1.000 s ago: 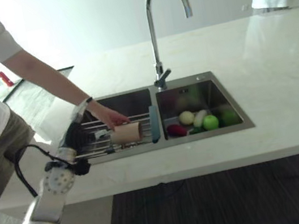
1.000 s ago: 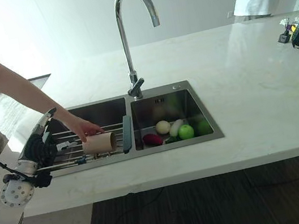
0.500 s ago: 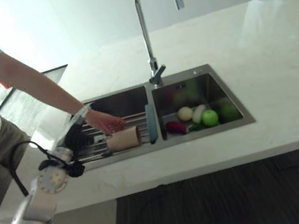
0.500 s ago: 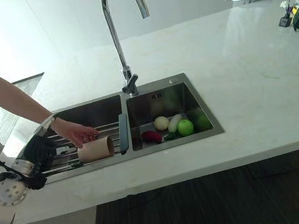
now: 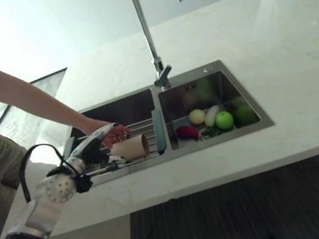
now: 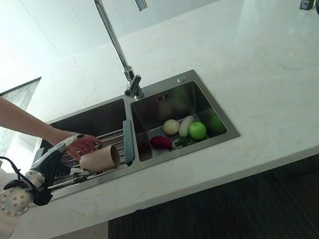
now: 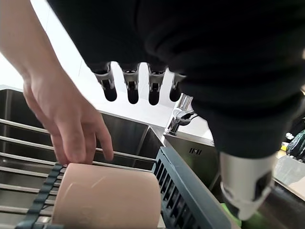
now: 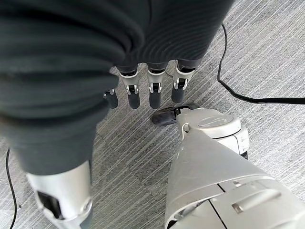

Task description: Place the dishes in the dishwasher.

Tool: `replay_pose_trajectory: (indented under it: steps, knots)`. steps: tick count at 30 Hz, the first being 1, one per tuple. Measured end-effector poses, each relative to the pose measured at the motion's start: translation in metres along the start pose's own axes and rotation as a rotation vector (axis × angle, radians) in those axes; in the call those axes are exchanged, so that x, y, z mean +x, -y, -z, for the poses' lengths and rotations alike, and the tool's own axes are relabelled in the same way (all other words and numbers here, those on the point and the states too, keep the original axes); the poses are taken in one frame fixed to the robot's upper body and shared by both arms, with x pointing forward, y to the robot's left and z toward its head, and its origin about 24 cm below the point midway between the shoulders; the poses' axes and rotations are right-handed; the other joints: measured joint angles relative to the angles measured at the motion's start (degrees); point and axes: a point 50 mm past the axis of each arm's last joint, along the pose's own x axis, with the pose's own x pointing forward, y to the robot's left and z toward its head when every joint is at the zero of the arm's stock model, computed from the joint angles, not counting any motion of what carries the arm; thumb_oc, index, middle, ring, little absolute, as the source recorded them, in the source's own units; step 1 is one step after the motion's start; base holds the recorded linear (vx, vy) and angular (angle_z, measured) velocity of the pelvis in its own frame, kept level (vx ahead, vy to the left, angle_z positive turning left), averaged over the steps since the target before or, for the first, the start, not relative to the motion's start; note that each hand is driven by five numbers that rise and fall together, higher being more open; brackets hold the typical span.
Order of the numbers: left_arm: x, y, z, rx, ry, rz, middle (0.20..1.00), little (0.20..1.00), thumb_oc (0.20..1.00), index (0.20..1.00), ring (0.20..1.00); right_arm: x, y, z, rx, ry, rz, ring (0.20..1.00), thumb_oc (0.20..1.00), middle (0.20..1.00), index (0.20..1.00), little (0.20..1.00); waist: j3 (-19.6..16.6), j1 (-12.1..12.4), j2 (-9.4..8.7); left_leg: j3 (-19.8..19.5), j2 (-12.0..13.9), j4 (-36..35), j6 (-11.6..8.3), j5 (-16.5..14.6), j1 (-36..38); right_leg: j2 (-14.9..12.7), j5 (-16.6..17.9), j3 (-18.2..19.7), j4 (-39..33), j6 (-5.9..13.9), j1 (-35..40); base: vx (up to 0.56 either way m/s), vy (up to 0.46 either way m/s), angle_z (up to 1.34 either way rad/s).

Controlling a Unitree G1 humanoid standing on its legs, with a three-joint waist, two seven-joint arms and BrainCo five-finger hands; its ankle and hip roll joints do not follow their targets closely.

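The right hand [image 8: 143, 90] is seen in its wrist view hanging over the grey striped floor [image 8: 267, 52], fingers straight and relaxed, nothing held.

The left hand [image 5: 94, 147] is positioned at the 9 o'clock side of the scene, over the near left edge of the sink [image 5: 265, 129]. Its fingers [image 7: 132, 88] are extended and spread wide, with nothing gripped; they are pointed toward 3 o'clock, just above the rack.

A tan cup [image 5: 130, 148] is laid on its side on the wire rack [image 7: 19, 143] that spans the left basin [image 5: 124, 108], open end toward 3 o'clock. It is located just beyond the left hand's fingertips, and contact between them cannot be determined. A dark strap [image 7: 43, 195] of the rack is seen against the cup's side. A person's hand [image 6: 82, 146] is placed at the cup's far side, fingertips touching its upper edge, with the person's arm [image 5: 21, 96] extending toward 10 o'clock.

A grey-blue slotted end bar [image 6: 128, 142] of the rack is set just beside the cup at 3 o'clock, along the divider between the basins.

In the right basin [image 6: 201, 91], a red vegetable [image 6: 161, 142], a pale round item [image 6: 172, 126], a white elongated item [image 6: 185, 126] and a green apple [image 6: 197, 130] are grouped together on the bottom.

The tap [image 5: 161, 76] is mounted at 12 o'clock behind the divider. The white marble surface [image 5: 295, 54] is extended around the sink toward 3 o'clock.
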Motion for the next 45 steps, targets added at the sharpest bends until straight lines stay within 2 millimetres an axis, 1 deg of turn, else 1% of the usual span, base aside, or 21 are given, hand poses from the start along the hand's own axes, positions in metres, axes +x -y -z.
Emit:
replay_pose_trajectory:
  steps: [2, 3, 4, 5, 7, 13, 15, 24, 28, 31, 35, 37, 38, 42, 45]
  knots:
    - [0.000, -0.004, 0.004, 0.013, -0.019, -0.001, 1.000, 1.000, 1.000, 1.000, 1.000, 0.001, -0.001, -0.005, -0.005, 0.013, -0.006, 1.000, 1.000, 1.000, 1.000, 1.000, 0.17, -0.39, 0.13, 0.10, -0.03, 0.01, 0.06, 0.05, -0.71, -0.01, 0.08, 0.19, 0.06, 0.02, -0.79, -0.03, 0.039, -0.03]
    - [0.000, -0.007, 0.006, 0.022, -0.027, -0.007, 1.000, 1.000, 1.000, 1.000, 1.000, 0.001, -0.001, -0.010, -0.009, 0.025, -0.008, 1.000, 1.000, 1.000, 1.000, 1.000, 0.62, -0.54, 0.64, 0.20, -0.09, 0.03, 0.12, 0.10, -0.79, -0.03, 0.28, 0.48, 0.06, -0.11, -0.96, -0.03, 0.031, -0.06]
    - [0.002, -0.011, 0.007, 0.024, -0.035, -0.017, 1.000, 1.000, 1.000, 1.000, 1.000, 0.001, 0.000, -0.015, -0.017, 0.040, -0.007, 1.000, 1.000, 1.000, 1.000, 1.000, 1.26, -0.54, 0.78, 0.38, -0.17, 0.03, 0.12, 0.10, -1.04, -0.10, 0.35, 0.66, 0.07, -0.12, -1.36, -0.02, 0.021, -0.05]
    - [0.002, -0.013, 0.006, 0.027, -0.030, -0.023, 1.000, 1.000, 1.000, 1.000, 1.000, 0.001, 0.002, -0.017, -0.020, 0.042, -0.003, 1.000, 1.000, 1.000, 1.000, 1.000, 1.26, -0.58, 0.84, 0.37, -0.21, 0.11, 0.17, 0.14, -1.51, -0.11, 0.49, 0.69, 0.07, -0.15, -1.80, 0.00, 0.000, 0.00]
    - [0.003, -0.016, 0.004, 0.032, -0.024, -0.031, 1.000, 1.000, 1.000, 1.000, 1.000, 0.001, 0.003, -0.018, -0.022, 0.046, 0.000, 1.000, 1.000, 1.000, 1.000, 1.000, 1.64, -0.53, 0.95, 0.36, -0.21, 0.38, 0.25, 0.28, -1.70, -0.08, 0.71, 0.69, 0.08, -0.19, -1.71, 0.00, 0.000, 0.00]
    - [0.004, -0.015, 0.003, 0.034, -0.020, -0.029, 1.000, 1.000, 1.000, 1.000, 1.000, 0.001, 0.001, -0.021, -0.023, 0.052, -0.005, 1.000, 1.000, 1.000, 1.000, 1.000, 2.91, -0.68, 1.00, 0.36, -0.23, 0.38, 0.25, 0.28, -1.64, -0.09, 0.69, 0.71, 0.08, -0.18, -1.68, 0.00, 0.000, 0.00]
    - [0.005, -0.012, 0.002, 0.036, -0.021, -0.017, 1.000, 1.000, 1.000, 1.000, 1.000, 0.002, 0.001, -0.022, -0.023, 0.056, -0.007, 1.000, 1.000, 1.000, 1.000, 1.000, 2.94, -0.67, 0.96, 0.34, -0.23, 0.38, 0.23, 0.26, -1.59, -0.10, 0.68, 0.71, 0.07, -0.17, -1.73, 0.00, 0.000, 0.00]
    - [0.006, -0.013, 0.002, 0.037, -0.030, -0.022, 1.000, 1.000, 1.000, 1.000, 1.000, 0.003, -0.002, -0.026, -0.024, 0.065, -0.014, 1.000, 1.000, 1.000, 1.000, 1.000, 3.15, -0.65, 0.98, 0.20, -0.24, 0.37, 0.23, 0.26, -1.61, -0.14, 0.68, 0.62, 0.07, -0.17, -1.75, 0.00, 0.000, 0.00]
    - [0.010, -0.020, 0.000, 0.042, -0.033, -0.043, 1.000, 1.000, 1.000, 1.000, 1.000, 0.004, -0.006, -0.032, -0.028, 0.084, -0.027, 1.000, 1.000, 1.000, 1.000, 1.000, 4.46, -0.72, 0.97, 0.18, -0.29, 0.38, 0.25, 0.28, -1.67, -0.17, 0.70, 0.65, 0.08, -0.19, -1.96, -0.02, 0.032, 0.00]
    - [0.012, -0.021, 0.001, 0.047, -0.045, -0.044, 1.000, 1.000, 1.000, 1.000, 1.000, 0.005, -0.007, -0.035, -0.030, 0.093, -0.033, 1.000, 1.000, 1.000, 1.000, 1.000, 4.69, -0.87, 1.02, 0.23, -0.33, 0.38, 0.25, 0.27, -2.03, -0.21, 0.70, 0.69, 0.08, -0.18, -2.41, -0.04, 0.037, -0.01]
    - [0.017, -0.027, 0.005, 0.055, -0.065, -0.067, 1.000, 1.000, 1.000, 1.000, 1.000, 0.005, -0.009, -0.042, -0.037, 0.115, -0.039, 1.000, 1.000, 1.000, 1.000, 1.000, 6.19, -0.93, 1.15, 0.34, -0.35, 0.40, 0.33, 0.35, -2.89, -0.21, 0.82, 0.77, 0.09, -0.21, -3.33, -0.05, 0.032, -0.01]
    - [0.018, -0.031, 0.005, 0.058, -0.068, -0.084, 1.000, 1.000, 1.000, 1.000, 1.000, 0.005, -0.008, -0.046, -0.041, 0.123, -0.037, 1.000, 1.000, 1.000, 1.000, 1.000, 6.24, -0.97, 1.10, 0.34, -0.36, 0.41, 0.39, 0.43, -3.77, -0.22, 0.95, 0.79, 0.10, -0.19, -4.14, -0.06, 0.010, -0.01]
    - [0.019, -0.035, 0.004, 0.062, -0.065, -0.106, 1.000, 1.000, 1.000, 1.000, 1.000, 0.005, -0.007, -0.052, -0.046, 0.135, -0.035, 1.000, 1.000, 1.000, 1.000, 1.000, 7.03, -0.99, 1.03, 0.39, -0.39, 0.42, 0.48, 0.52, -4.08, -0.23, 1.06, 0.88, 0.10, -0.23, -4.60, -0.08, 0.009, -0.01]
    - [0.027, -0.042, -0.004, 0.083, -0.040, -0.120, 1.000, 1.000, 1.000, 1.000, 1.000, 0.005, -0.007, -0.065, -0.050, 0.168, -0.037, 1.000, 1.000, 1.000, 1.000, 1.000, 8.71, -1.02, 0.57, 0.42, -0.38, 0.42, 0.55, 0.65, -5.01, -0.23, 1.16, 0.95, 0.11, -0.25, -5.54, -0.09, -0.003, -0.01]
    - [0.033, -0.046, -0.011, 0.109, -0.019, -0.117, 1.000, 1.000, 1.000, 1.000, 1.000, 0.007, -0.015, -0.079, -0.045, 0.202, -0.060, 1.000, 1.000, 1.000, 1.000, 1.000, 10.20, -1.05, -0.13, 0.48, -0.34, 0.43, 0.63, 0.83, -6.11, -0.18, 1.35, 1.07, 0.12, -0.34, -6.45, -0.07, -0.024, -0.02]
